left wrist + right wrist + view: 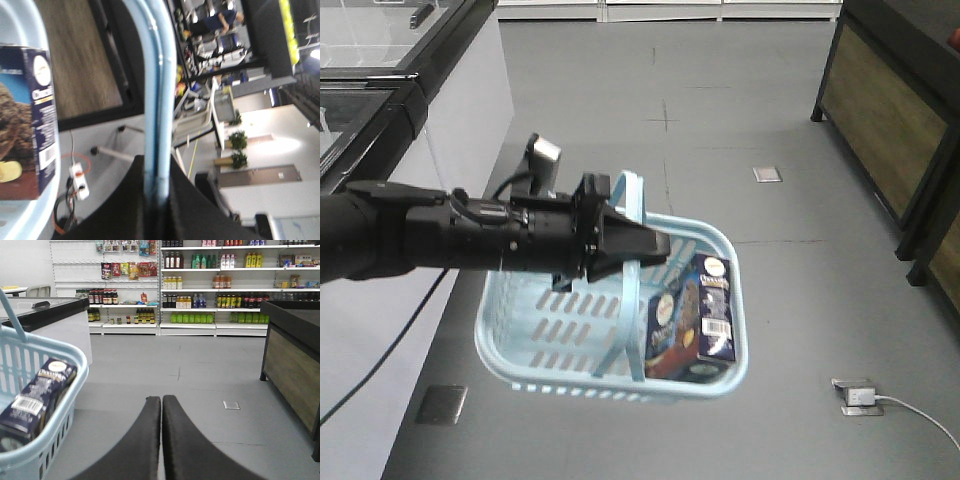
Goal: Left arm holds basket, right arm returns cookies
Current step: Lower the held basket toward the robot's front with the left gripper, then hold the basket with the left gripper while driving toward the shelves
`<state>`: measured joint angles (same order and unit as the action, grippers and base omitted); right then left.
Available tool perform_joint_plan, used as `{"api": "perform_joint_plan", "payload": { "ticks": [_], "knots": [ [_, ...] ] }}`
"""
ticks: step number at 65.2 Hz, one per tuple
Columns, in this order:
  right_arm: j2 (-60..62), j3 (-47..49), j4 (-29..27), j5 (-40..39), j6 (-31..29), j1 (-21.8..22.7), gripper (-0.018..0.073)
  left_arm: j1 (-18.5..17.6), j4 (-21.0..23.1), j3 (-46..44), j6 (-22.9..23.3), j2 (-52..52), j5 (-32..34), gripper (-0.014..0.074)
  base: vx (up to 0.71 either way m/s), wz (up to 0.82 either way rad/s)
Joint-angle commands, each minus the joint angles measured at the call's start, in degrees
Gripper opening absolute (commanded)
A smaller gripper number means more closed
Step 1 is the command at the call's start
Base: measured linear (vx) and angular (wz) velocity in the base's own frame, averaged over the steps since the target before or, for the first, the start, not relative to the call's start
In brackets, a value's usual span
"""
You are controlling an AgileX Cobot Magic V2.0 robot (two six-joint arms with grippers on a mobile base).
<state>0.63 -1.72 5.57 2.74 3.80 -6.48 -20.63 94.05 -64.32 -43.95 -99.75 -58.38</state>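
While my left gripper [653,245] clamps the basket [570,385] by its handles, cookies [692,320] inside, my right gripper [161,412] waits closed, empty; next, I judge, it must open and reach in.

A smooth grey floor [720,110] crossed by thin seam lines fills the room. One square metal plate [767,174] sits flush in it toward the far side, and another [441,404] lies beside the base of a white chest freezer [460,100] with black-rimmed glass lids on the left. A socket block [857,397] trailing a white cable [920,415] lies at the right, near a dark-framed, wood-panelled counter [880,110]. White shelves [215,295] of bottles line the evenly lit back wall.
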Motion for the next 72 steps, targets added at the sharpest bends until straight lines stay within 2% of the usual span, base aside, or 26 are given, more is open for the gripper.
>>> {"api": "perform_joint_plan", "payload": {
  "ticks": [1, 24, 40, 48, 72],
  "knots": [
    [0.58, 0.12, 0.46, -4.05, 0.07, 0.02, -0.0008, -2.50, 5.63, 2.35, -3.29, 3.97, -3.45, -0.0007, 0.00, 0.00],
    [0.58, 0.12, 0.46, -4.05, 0.07, 0.02, -0.0008, -8.09, 5.63, 14.12, -8.10, 3.97, -3.20, -0.0007, 0.00, 0.00],
    [0.58, 0.12, 0.46, -4.05, 0.07, 0.02, -0.0008, -10.22, 5.63, 16.24, -10.79, 3.97, -1.97, -0.0007, 0.00, 0.00],
    [0.58, 0.12, 0.46, -4.05, 0.07, 0.02, -0.0008, -10.34, 5.46, 16.24, -10.79, 3.97, -0.32, -0.0007, 0.00, 0.00],
    [0.58, 0.12, 0.46, -4.05, 0.07, 0.02, -0.0008, -10.29, 5.41, 16.24, -10.70, 3.97, -0.85, -0.0007, 0.00, 0.00]
  ]
}}
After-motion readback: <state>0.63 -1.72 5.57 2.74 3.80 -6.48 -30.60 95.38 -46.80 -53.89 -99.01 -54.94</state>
